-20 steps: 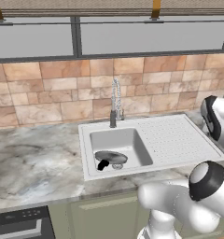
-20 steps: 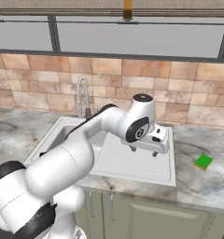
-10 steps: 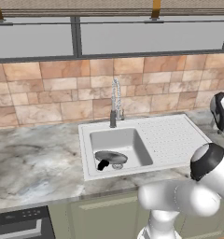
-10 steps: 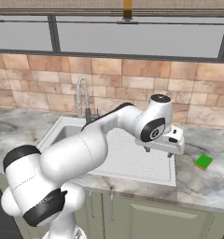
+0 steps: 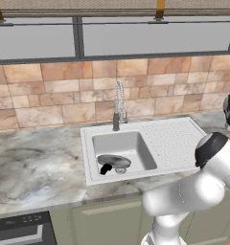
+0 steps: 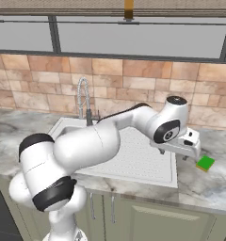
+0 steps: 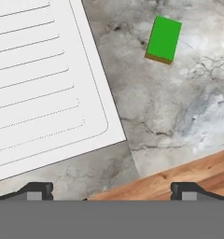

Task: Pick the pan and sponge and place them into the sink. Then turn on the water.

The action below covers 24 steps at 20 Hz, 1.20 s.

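Marble counter (image 5: 35, 167) runs under a tiled wall and a long window, with the sink (image 5: 172, 139) set into it. Down in the basin lies the pan (image 5: 114, 161), resting over the drain with its black handle pointing toward the front wall of the basin. Its partner, the sponge (image 6: 205, 163), sits flat on the stone to the right of the sink — green face up, a thin yellow layer showing along one edge in the hand view (image 7: 164, 39) — clear of the ribbed draining board and touching nothing. Just beside it on the sink side hangs the gripper (image 6: 189, 151), above the counter at the draining board's right edge. Its fingers (image 7: 39, 189) stand wide apart with nothing between them. Behind the basin rises the coiled faucet (image 5: 118, 104) — no stream falls from it.
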{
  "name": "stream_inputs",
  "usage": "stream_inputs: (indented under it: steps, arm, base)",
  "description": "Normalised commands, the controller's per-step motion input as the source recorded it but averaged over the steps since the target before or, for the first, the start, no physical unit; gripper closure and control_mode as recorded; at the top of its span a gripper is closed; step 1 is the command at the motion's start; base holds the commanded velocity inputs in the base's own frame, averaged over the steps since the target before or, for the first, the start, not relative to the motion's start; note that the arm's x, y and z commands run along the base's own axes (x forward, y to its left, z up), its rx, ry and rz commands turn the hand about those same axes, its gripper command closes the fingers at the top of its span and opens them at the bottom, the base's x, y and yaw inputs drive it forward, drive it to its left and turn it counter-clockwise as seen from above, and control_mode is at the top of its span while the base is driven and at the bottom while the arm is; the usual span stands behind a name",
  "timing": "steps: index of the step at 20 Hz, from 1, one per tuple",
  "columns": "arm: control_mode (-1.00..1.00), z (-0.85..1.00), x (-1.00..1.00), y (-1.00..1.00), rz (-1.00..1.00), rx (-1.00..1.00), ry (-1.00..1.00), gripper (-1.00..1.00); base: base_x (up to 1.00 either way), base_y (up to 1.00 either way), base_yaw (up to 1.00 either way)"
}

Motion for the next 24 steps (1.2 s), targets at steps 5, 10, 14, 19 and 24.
stream_inputs:
  steps: [5,10,14,19,24]
  arm:
    - [-1.00,0.00,0.37,-0.39,-0.06,0.00,0.00,-1.00]
    - [-1.00,-0.01,0.42,-0.29,0.00,0.00,0.00,-1.00]
    - [-1.00,-0.08,0.16,-0.24,0.00,0.00,0.00,-1.00]
    - [-1.00,-0.21,0.06,-0.28,0.00,0.00,0.00,-1.00]
    - [-1.00,-0.23,0.07,-0.21,0.00,0.00,0.00,-1.00]
  base:
    - [0.00,0.00,0.00]
    - [0.00,0.00,0.00]
    - [0.00,0.00,0.00]
    - [0.00,0.00,0.00]
    - [0.00,0.00,0.00]
